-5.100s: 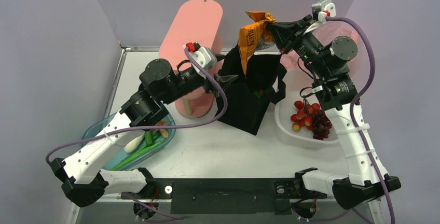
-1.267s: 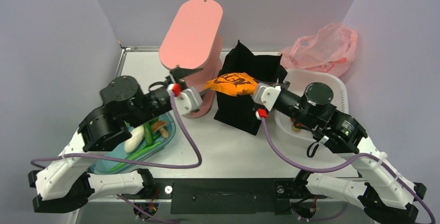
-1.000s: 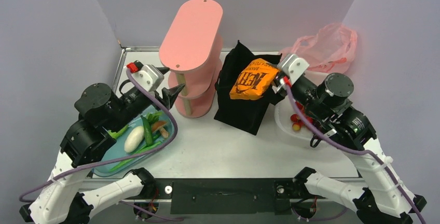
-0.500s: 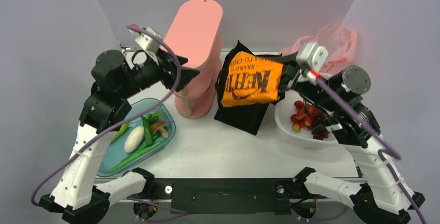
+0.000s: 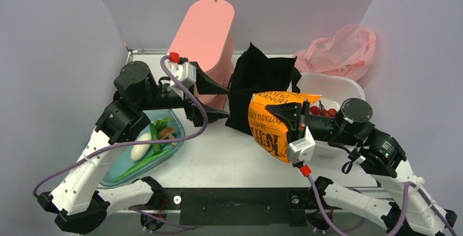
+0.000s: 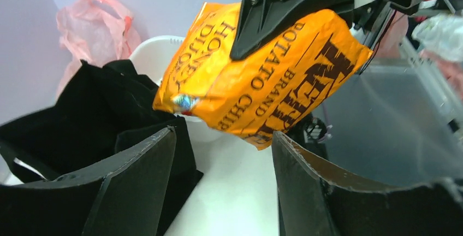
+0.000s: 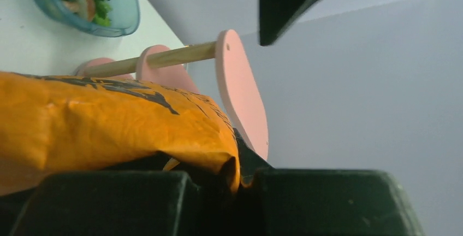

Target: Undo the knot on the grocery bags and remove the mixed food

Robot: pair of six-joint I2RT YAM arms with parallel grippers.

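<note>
- The crinkled orange foil snack packet [image 5: 267, 135] is gripped by the clenched right gripper [image 5: 281, 117] and held above the table, just near of the boxy black fabric tote [image 5: 262, 77].
- The left gripper [image 5: 226, 102] is held spread and empty, left of the packet, with its jaws aimed toward it.
- The step in hand is judged to be food removal: the packet is out of the tote but not yet set down.
- A handover to the left jaws, or a placement near the white plastic bowl [image 5: 327, 86], is called for next.
</note>
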